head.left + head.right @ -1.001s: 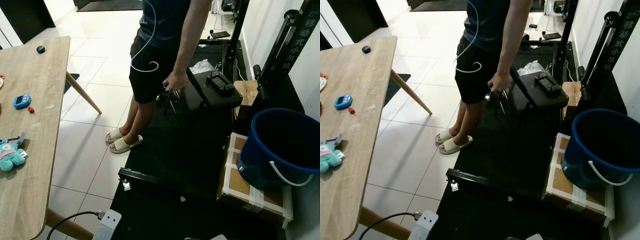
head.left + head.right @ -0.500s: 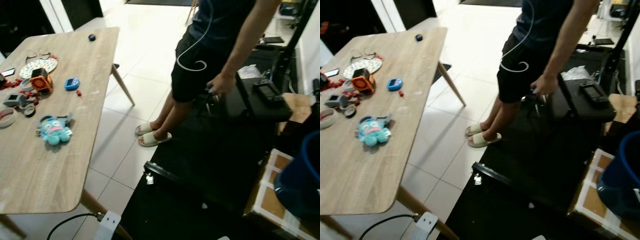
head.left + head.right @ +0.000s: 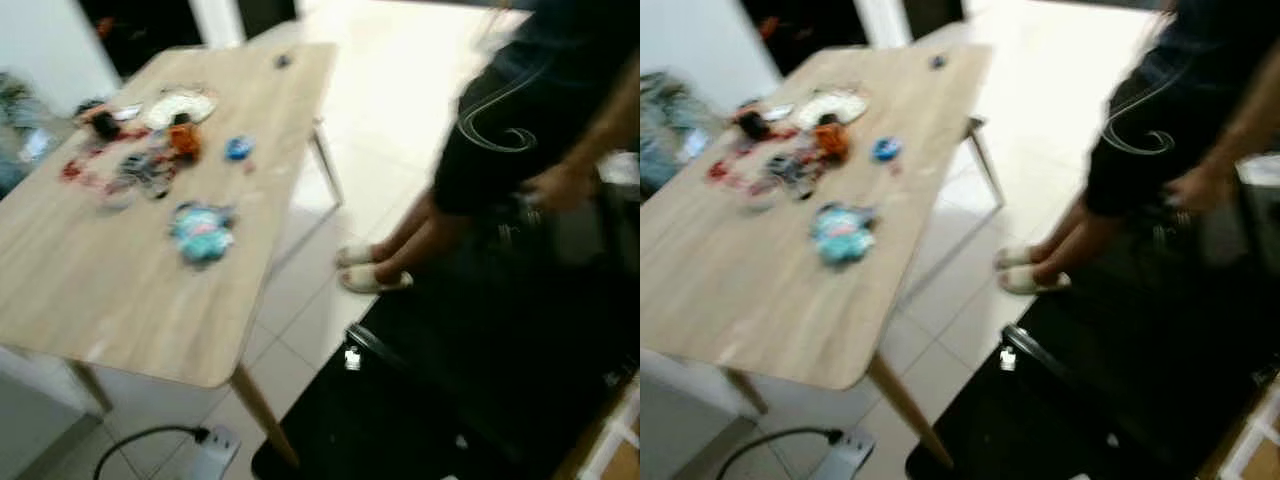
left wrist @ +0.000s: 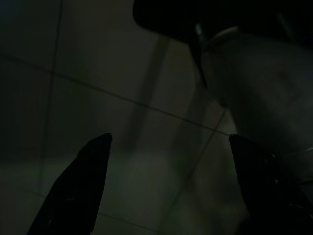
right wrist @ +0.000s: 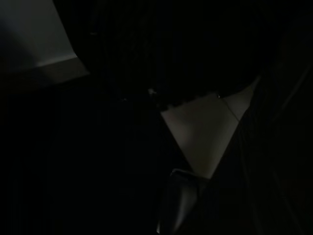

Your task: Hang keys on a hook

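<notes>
Several small items blurred on wooden table [image 3: 120, 290] | keys unidentified; judged light, rigid, best pinched by ring | left gripper [image 4: 168, 183] spread, idle | right gripper: fingers' state cannot be told

Both eye views are smeared with blur, so the small things on the wooden table [image 3: 150, 270] look fuzzy. Bright light glares off the white floor tiles [image 3: 400, 90]. The two wrist views are very dark, with only dim grey patches.
</notes>
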Controlling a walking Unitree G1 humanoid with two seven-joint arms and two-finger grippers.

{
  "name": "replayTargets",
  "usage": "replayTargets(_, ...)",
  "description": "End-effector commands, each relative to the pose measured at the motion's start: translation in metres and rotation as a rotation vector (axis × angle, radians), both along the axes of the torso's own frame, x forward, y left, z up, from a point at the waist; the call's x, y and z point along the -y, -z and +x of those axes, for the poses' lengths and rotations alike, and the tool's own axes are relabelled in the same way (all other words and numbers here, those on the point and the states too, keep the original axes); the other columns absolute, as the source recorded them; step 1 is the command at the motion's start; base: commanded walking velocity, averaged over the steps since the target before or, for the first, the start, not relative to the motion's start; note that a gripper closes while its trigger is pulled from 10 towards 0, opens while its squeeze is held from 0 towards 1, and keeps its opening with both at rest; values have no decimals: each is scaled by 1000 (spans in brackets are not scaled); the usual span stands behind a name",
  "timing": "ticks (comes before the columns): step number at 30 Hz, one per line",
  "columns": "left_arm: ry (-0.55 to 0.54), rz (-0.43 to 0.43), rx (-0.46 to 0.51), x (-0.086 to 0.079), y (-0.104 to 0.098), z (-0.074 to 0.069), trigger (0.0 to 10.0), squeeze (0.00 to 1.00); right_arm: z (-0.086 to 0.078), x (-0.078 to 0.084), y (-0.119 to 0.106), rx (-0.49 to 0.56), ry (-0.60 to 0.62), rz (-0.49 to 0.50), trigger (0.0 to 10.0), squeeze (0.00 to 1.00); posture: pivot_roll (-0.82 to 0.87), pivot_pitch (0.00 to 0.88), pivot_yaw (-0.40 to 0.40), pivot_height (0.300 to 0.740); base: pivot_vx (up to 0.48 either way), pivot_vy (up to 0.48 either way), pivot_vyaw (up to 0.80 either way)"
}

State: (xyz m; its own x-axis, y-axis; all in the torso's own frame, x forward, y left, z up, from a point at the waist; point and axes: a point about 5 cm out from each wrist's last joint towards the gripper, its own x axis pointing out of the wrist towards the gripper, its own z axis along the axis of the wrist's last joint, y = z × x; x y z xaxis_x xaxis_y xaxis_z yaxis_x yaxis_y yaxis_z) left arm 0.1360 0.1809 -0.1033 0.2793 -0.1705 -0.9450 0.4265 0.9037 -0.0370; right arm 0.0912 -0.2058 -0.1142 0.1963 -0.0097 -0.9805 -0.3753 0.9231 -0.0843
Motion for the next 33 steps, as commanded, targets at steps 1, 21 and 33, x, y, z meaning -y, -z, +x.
replayTargets(1,13,-3,-73,2,6,-19,10000,0,9,-21,0,36,-17,78,10000,0,-139,97,124,740,0,0,800)
replayTargets(21,63,-21,-93,3,6,-19,10000,0,9,-20,0,45,14,71,10000,0,-146,93,125,740,0,-195,313)
replayTargets(33,36,-2,-88,2,6,-19,10000,0,8,-20,1,41,19,70,10000,0,-146,93,125,740,0,-322,0)
